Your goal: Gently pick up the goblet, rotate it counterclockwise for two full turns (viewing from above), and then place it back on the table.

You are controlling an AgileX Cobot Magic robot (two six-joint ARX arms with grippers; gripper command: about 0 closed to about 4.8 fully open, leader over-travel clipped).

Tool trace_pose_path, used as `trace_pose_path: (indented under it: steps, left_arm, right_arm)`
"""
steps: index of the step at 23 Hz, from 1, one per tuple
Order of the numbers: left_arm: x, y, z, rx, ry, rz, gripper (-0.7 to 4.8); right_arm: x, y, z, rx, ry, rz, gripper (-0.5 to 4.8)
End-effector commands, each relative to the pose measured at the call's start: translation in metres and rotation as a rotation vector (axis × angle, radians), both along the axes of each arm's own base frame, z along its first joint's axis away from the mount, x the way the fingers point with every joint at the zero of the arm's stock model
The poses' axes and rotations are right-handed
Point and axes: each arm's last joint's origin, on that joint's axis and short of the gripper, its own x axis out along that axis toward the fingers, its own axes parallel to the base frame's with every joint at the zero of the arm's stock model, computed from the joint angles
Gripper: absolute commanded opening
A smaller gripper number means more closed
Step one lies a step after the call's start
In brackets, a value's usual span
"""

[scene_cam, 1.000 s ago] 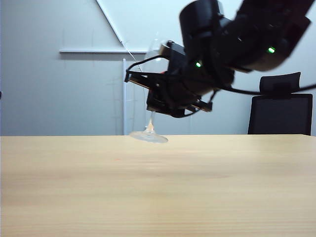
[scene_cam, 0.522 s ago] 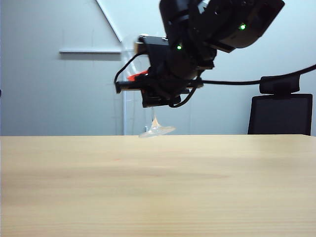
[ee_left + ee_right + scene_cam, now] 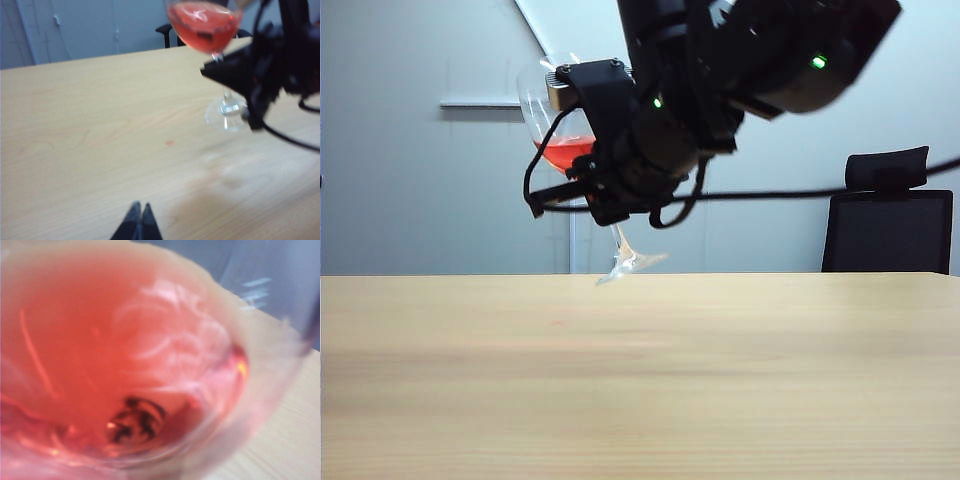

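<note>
2 grippers show: the right gripper, upper centre of the exterior view, clamps the stem of the clear tulip-bowled goblet of red liquid, tilted above the tan wood-grain table. Low in its own view, the left gripper hangs pinched together, holding nothing.

an office or meeting room — a wide wood-grain table fills the foreground, a black swivel office chair stands behind it at about three o'clock, and plain pale grey wall panels close the back.
</note>
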Motion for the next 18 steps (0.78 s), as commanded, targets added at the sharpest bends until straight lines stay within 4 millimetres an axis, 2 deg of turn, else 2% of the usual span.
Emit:
trace_pose_path:
  steps: [1, 5, 9, 15, 18]
  left_arm:
    - [0.000, 0.000, 0.002, -0.008, -0.016, -0.003, -0.05]
    - [-0.001, 0.000, 0.002, -0.008, -0.015, -0.003, -0.05]
    - [-0.001, 0.000, 0.002, -0.007, -0.015, -0.003, -0.05]
    - [-0.001, 0.000, 0.002, -0.007, -0.015, -0.003, -0.05]
    - [-0.001, 0.000, 0.002, -0.007, -0.015, -0.003, -0.05]
  right_arm:
    - [-0.014, -0.006, 0.011, 0.143, -0.128, 0.013, -0.06]
    - [-0.028, -0.020, 0.003, 0.336, -0.129, 0.005, -0.06]
    - [-0.036, -0.042, -0.008, 0.628, -0.088, -0.028, -0.06]
    - [-0.031, -0.055, -0.013, 0.748, -0.024, -0.066, -0.06]
    - [-0.022, -0.064, -0.017, 0.766, 0.022, -0.087, -0.06]
